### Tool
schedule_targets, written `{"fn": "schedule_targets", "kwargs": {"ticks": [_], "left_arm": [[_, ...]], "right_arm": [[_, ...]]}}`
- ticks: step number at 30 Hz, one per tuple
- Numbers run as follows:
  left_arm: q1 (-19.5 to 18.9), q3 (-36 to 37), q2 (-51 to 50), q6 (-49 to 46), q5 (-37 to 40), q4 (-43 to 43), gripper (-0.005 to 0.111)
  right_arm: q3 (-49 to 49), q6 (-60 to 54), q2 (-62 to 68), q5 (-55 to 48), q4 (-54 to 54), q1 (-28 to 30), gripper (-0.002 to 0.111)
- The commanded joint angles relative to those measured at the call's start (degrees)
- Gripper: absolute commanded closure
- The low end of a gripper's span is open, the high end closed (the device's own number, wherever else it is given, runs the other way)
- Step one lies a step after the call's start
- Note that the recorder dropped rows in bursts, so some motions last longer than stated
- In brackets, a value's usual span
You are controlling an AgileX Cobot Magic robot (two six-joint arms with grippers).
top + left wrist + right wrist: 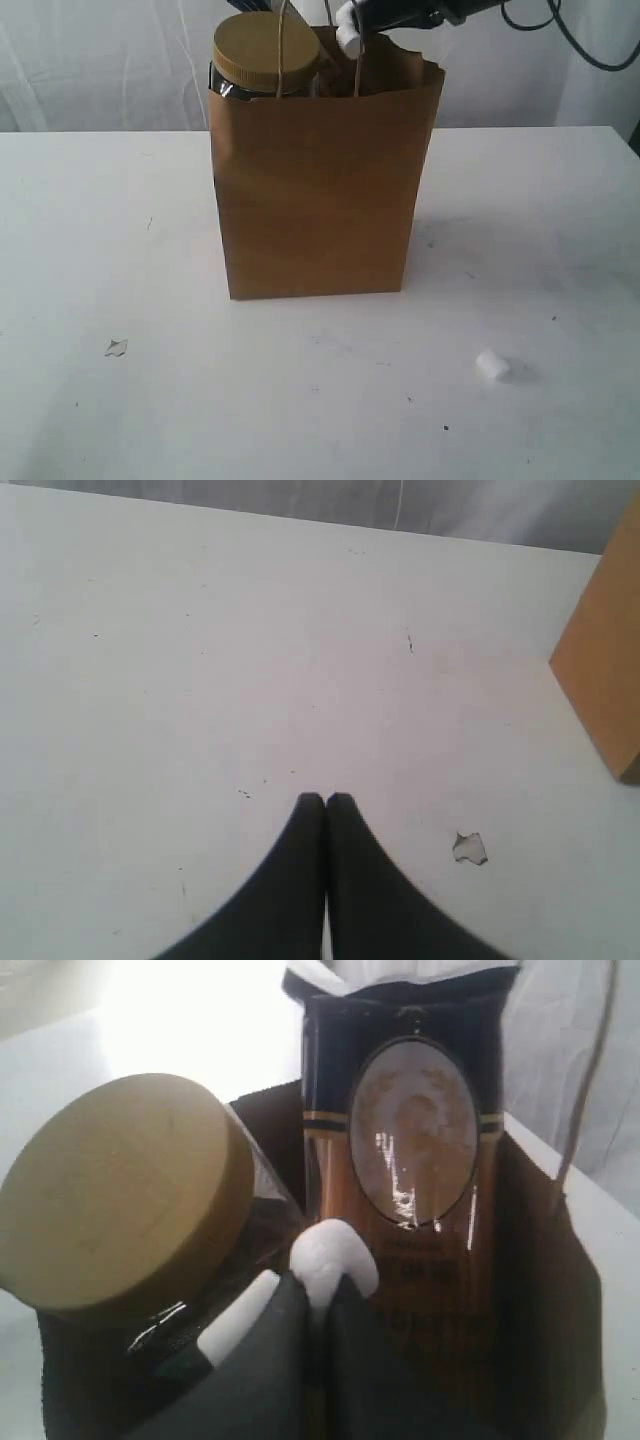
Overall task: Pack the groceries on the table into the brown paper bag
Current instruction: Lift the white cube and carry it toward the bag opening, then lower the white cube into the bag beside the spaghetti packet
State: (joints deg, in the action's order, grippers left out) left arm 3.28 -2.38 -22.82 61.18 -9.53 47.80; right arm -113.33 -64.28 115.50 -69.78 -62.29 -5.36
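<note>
Small pale scrap (116,348); white curtain (90,60) behind

Laboratory-style robot test bench. A large flat white tabletop (100,250), scuffed and speckled, stands before a white draped fabric backdrop (100,60). Thin black cables (578,50) trail from a dark robot arm (410,15) reaching in overhead.

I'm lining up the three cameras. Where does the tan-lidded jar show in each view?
Exterior view: the tan-lidded jar pokes out of the brown paper bag, at its top left corner.
Left wrist view: not in it.
Right wrist view: in the bag beside the copper pouch, lid toward camera.
Shared landmark: that bag, in all three.
</note>
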Motion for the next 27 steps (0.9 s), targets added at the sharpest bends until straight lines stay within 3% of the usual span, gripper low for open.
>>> {"fn": "schedule_targets", "kwargs": {"ticks": [1, 7, 14, 17, 23, 27], "left_arm": [[0.4, 0.2, 0.4, 0.3, 0.1, 0.7, 0.107], [0.4, 0.2, 0.4, 0.3, 0.1, 0.7, 0.107], [0.4, 0.2, 0.4, 0.3, 0.1, 0.7, 0.107], [0.4, 0.2, 0.4, 0.3, 0.1, 0.7, 0.107], [0.4, 0.2, 0.4, 0.3, 0.1, 0.7, 0.107], [0.4, 0.2, 0.4, 0.3, 0.1, 0.7, 0.107]], "right_arm": [[-0.3, -0.9, 0.3, -0.2, 3.2, -0.3, 0.101], [-0.3, -0.9, 0.3, -0.2, 4.2, -0.3, 0.072], [-0.3, -0.9, 0.3, -0.2, 4.2, -0.3, 0.056], [-0.3, -1.4, 0.3, -0.2, 4.3, -0.3, 0.056], [-0.3, -3.5, 0.3, -0.2, 19.5, -1.6, 0.058], [-0.3, -3.3, 0.3, 0.5, 18.7, -1.6, 0.058]]}}
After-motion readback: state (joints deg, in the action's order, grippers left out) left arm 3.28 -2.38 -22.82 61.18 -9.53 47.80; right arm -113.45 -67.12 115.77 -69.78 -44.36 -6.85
